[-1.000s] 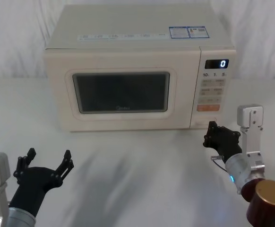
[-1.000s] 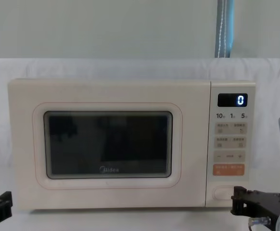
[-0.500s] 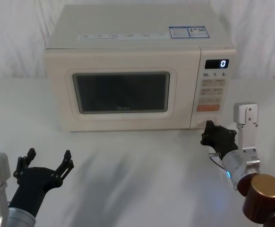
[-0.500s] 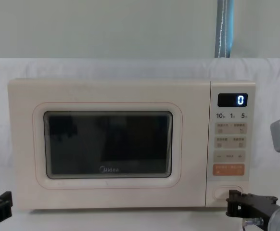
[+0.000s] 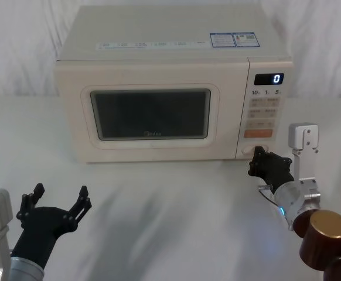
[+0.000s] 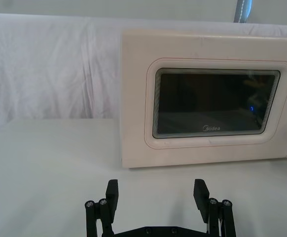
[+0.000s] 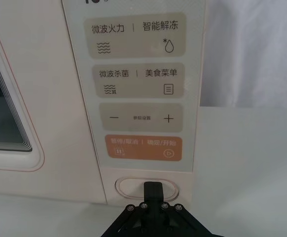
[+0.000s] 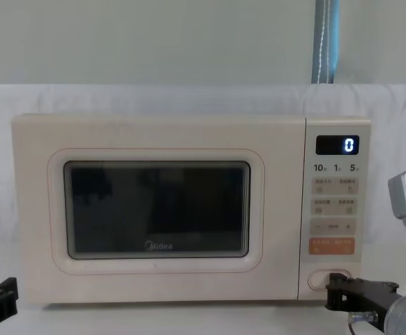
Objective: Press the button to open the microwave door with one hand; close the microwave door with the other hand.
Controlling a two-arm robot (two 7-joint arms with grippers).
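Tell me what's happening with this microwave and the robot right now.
The right gripper, fingers together, has its tip at the button at the bottom of the control panel, pressing it or about to. The microwave door is shut. The left gripper hovers open above the table, well in front of the door and touching nothing. The display reads 0.

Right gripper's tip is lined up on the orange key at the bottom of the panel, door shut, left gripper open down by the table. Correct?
Not quite. The right gripper is lined up on the button, the blank cream key below the orange key, as the right wrist view shows. The microwave door is shut and the left gripper is open, low.
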